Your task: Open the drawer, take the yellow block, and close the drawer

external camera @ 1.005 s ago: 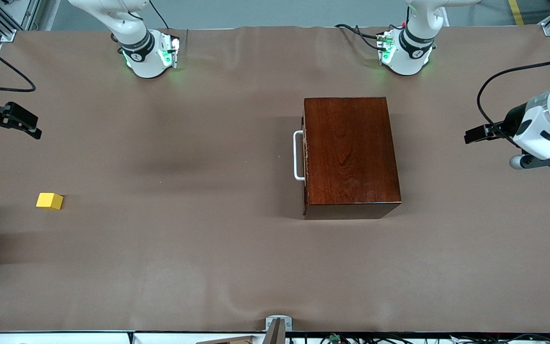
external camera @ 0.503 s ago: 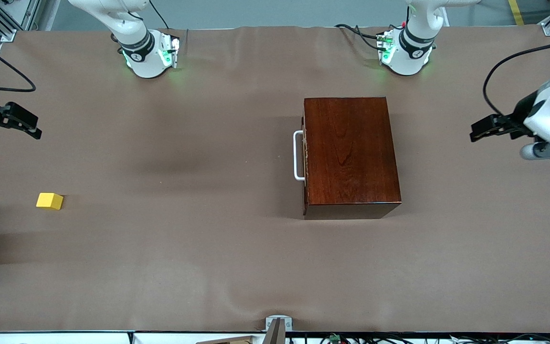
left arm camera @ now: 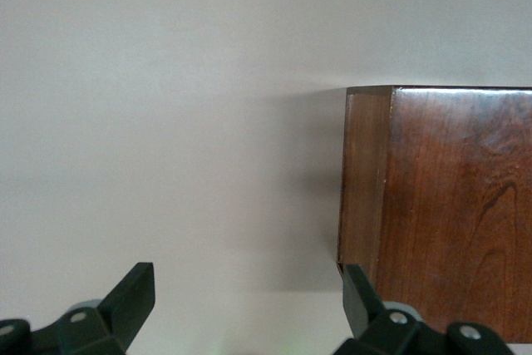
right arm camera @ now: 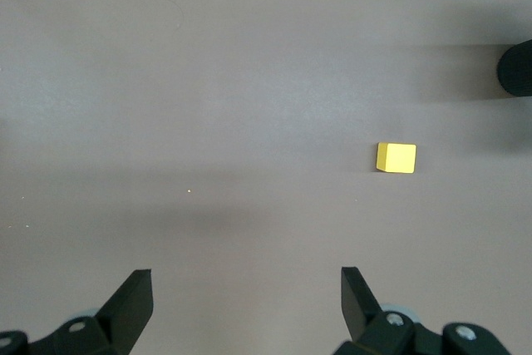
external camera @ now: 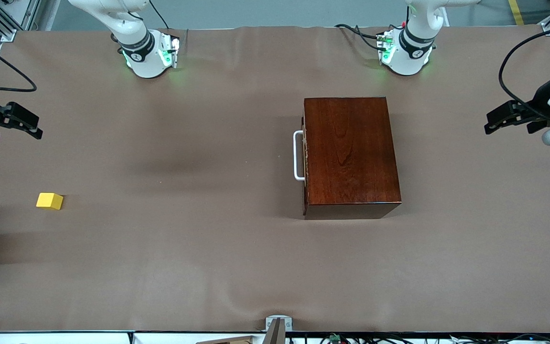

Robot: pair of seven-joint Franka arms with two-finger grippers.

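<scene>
On the table (external camera: 208, 267), shut drawer (external camera: 305, 157).

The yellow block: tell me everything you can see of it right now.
The yellow block is a small, bright yellow, cube-like piece with plain matte faces and no markings. It sits flat on the brown table cover, out in the open toward the right arm's end of the table, well away from the wooden box and nearer the front camera than its handle. Nothing touches it. The right wrist view shows it too, lying apart from that arm's open jaws.
</scene>
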